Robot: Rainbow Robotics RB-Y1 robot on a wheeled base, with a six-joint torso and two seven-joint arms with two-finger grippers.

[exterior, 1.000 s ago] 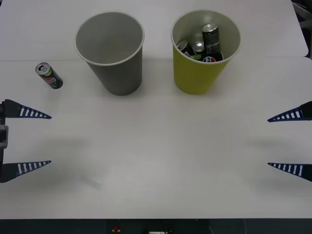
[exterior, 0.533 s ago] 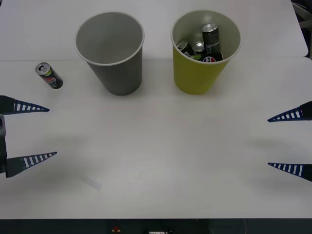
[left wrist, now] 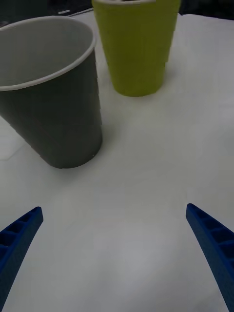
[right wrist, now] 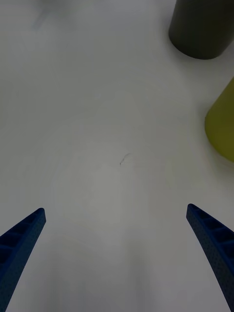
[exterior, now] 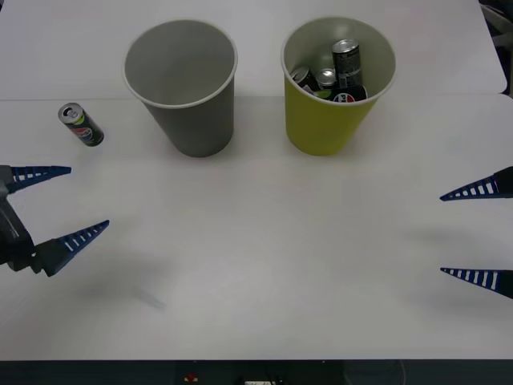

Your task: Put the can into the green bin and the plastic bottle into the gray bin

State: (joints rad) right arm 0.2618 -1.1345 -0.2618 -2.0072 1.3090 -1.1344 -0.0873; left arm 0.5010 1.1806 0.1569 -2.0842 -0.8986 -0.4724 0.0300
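A white desk (exterior: 264,241) carries everything. At its far side stand two large tapered bins side by side, close but apart. The gray bin (exterior: 183,84) is on the left, upright, with a white rim and nothing visible inside it. The green bin (exterior: 335,88) is on the right, upright, and holds several cans (exterior: 337,72) piled together, one of them standing tall with its silver top up.

The left gripper (exterior: 68,200) sits at the left edge of the desk, nearer than the bins, with its blue ribbed fingers (exterior: 80,237) spread wide apart and gripping nothing; it is angled toward the far right. Its wrist view looks at the gray bin (left wrist: 51,97) and the green bin (left wrist: 136,46) beyond the open fingers. The right gripper (exterior: 477,234) rests at the right edge of the desk, fingers likewise spread wide and empty, pointing left.

The can (exterior: 81,124) stands upright on the desk to the left of the gray bin, well apart from it, with its silver top up. It is just beyond the left gripper and untouched.
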